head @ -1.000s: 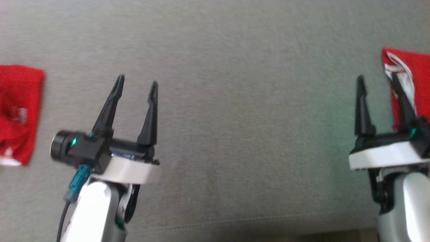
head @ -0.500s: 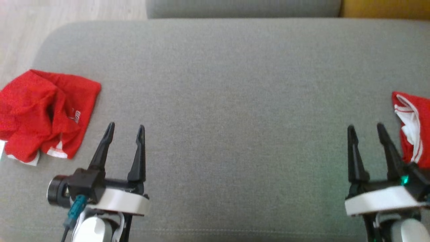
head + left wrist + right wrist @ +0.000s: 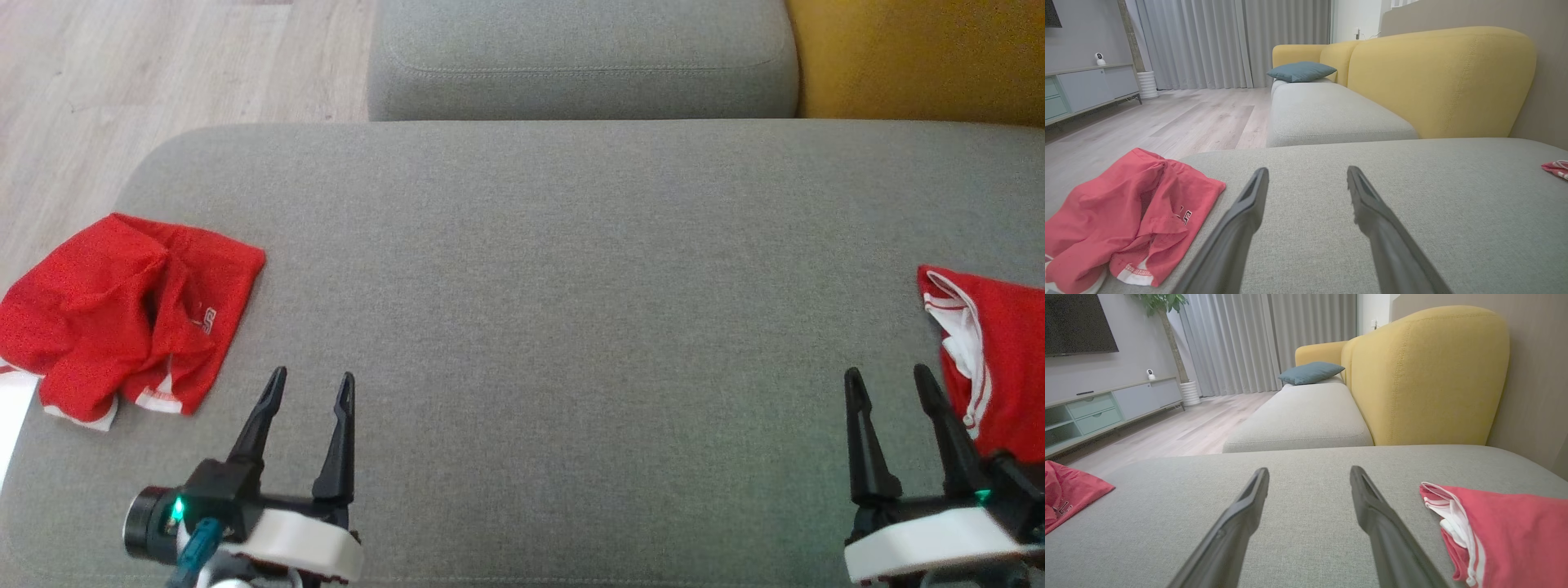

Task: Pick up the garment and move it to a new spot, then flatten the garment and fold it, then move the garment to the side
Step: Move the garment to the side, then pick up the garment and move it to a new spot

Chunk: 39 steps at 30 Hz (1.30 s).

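Head camera has tilted up since earlier; neither garment on the grey fabric sofa seat point(image 3: 571, 286) has shifted.
Left tool point(image 3: 314, 376) and right tool point(image 3: 887, 371) hover wide and empty; the crumpled red garment point(image 3: 122, 327) lies at the seat's left edge and a flat red-and-white garment point(image 3: 1004, 359) at its right edge. Pickup not begun; probably the left tool must reach the heap.

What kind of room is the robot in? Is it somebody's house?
Most likely a living room in a home: there is a yellow-backed sofa, what looks like a dark television on the wall above a low cabinet, and long curtains.
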Tool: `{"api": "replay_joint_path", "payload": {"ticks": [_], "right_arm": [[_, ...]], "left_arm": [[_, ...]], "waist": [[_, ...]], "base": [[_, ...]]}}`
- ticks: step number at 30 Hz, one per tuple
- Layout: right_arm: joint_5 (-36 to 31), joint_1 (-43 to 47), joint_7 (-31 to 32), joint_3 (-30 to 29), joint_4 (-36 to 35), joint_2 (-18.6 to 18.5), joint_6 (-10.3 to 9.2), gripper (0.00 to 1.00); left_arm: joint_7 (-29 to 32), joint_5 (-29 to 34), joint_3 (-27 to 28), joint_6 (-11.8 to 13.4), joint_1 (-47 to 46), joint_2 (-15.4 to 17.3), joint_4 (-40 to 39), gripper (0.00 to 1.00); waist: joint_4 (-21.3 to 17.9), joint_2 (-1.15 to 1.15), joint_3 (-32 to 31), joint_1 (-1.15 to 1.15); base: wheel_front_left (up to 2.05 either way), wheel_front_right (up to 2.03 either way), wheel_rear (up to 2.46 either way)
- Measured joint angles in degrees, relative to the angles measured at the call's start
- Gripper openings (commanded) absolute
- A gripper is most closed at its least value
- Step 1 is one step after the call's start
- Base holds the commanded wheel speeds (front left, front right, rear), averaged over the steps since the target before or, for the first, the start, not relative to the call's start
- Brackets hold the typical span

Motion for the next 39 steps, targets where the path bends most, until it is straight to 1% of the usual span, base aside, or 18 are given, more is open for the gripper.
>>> {"api": "replay_joint_path", "payload": {"ticks": [13,19,22,26,30,36,39], "right_arm": [[0.4,0.6,0.4,0.0,-0.6,0.0,0.00,1.00],[0.4,0.6,0.5,-0.3,-1.1,0.0,0.00,1.00],[0.3,0.5,1.0,0.1,-2.1,0.0,0.00,1.00],[-0.1,0.4,1.7,1.2,-3.1,0.1,0.00,1.00],[-0.3,0.2,2.5,2.3,-3.8,0.1,0.00,1.00],[-0.7,-1.4,3.0,3.9,-4.8,0.1,0.00,1.00],[-0.7,-2.0,3.5,4.5,-5.3,0.1,0.00,1.00]], "left_arm": [[0.0,-0.6,-0.2,0.1,0.0,0.2,0.3,1.00],[0.0,-0.6,-0.4,0.6,-0.5,0.3,0.3,1.00],[0.0,-0.6,-0.5,0.6,-1.0,0.3,0.3,1.00],[0.0,-0.9,-0.3,0.6,-3.9,0.2,0.4,1.00],[0.0,-1.4,0.0,0.7,-5.9,0.2,0.7,1.00],[0.0,-1.5,0.6,0.8,-6.3,0.3,1.7,1.00],[0.0,-2.0,1.8,0.8,-6.3,0.3,1.7,1.00]], "waist": [[-0.1,0.00,-0.3,0.00],[1.7,0.00,0.0,0.00],[3.5,0.00,0.3,0.00],[6.9,0.00,1.0,0.00],[11.1,0.00,1.4,0.00],[17.5,0.00,2.0,0.00],[20.2,0.00,2.3,0.00]], "base": [[0.00,0.00,0.00],[0.00,0.00,0.00],[0.00,0.00,0.00],[0.00,0.00,0.00],[0.00,0.00,0.00],[0.00,0.00,0.00],[0.00,0.00,0.00]]}}
